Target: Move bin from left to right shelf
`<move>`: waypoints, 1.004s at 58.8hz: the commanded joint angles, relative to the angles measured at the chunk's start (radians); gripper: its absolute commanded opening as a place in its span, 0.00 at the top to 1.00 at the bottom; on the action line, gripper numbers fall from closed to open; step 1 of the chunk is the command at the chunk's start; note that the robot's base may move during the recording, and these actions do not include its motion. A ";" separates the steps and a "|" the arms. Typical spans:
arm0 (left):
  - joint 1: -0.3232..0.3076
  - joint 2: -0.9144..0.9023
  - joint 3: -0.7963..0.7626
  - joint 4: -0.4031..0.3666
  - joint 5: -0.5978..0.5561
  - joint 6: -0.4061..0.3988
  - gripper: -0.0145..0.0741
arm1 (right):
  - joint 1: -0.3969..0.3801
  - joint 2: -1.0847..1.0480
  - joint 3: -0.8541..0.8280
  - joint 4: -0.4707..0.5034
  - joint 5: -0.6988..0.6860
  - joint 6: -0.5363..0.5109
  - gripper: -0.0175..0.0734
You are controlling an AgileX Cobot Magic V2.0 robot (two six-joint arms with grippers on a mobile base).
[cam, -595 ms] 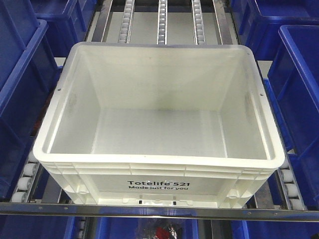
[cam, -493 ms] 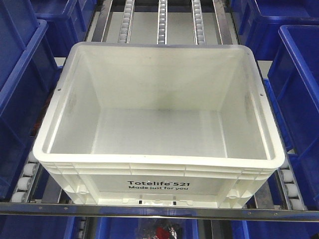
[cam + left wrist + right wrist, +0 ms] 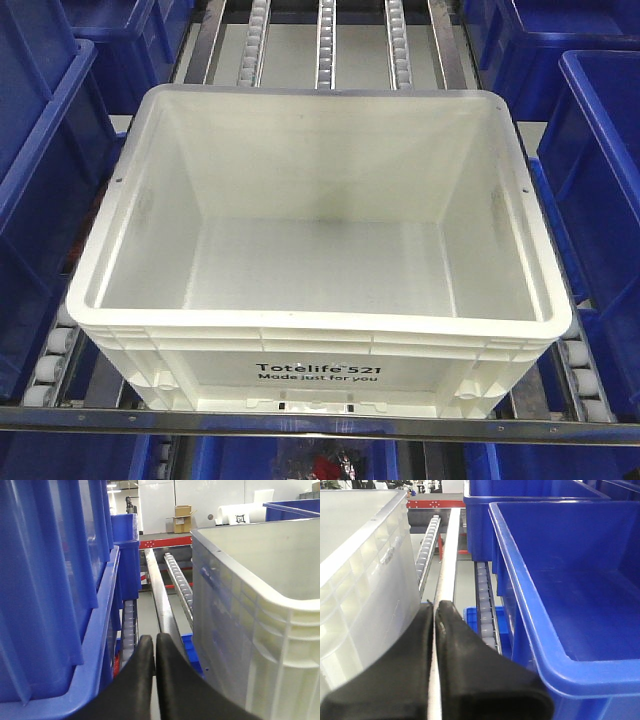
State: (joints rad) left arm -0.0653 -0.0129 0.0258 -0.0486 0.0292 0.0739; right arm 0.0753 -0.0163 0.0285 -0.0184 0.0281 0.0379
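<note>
The white bin (image 3: 320, 375), empty and printed "Totelife 521", sits on a grey roller shelf (image 3: 325, 45) against its silver front rail (image 3: 320, 424). Whether this lane is the right shelf I cannot tell. In the left wrist view my left gripper (image 3: 154, 639) is shut on nothing, low in the gap beside the bin's left wall (image 3: 260, 610). In the right wrist view my right gripper (image 3: 434, 605) is shut and empty too, close along the bin's right wall (image 3: 360, 570). Neither gripper shows in the front view.
Dark blue bins (image 3: 40, 200) (image 3: 600, 160) flank the white bin on both sides, leaving narrow gaps. One blue bin (image 3: 50, 605) stands left of the left gripper, another (image 3: 570, 580) right of the right gripper. More blue bins sit on the level below.
</note>
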 commanded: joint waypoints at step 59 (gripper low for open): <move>0.002 0.349 -0.552 -0.010 0.274 -0.039 0.84 | -0.006 0.323 -0.409 -0.027 -0.050 0.074 0.82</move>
State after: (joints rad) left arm -0.0653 0.2772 -0.4604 -0.0514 0.2932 0.0307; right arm 0.0753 0.2127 -0.3059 -0.0348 -0.0341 0.1183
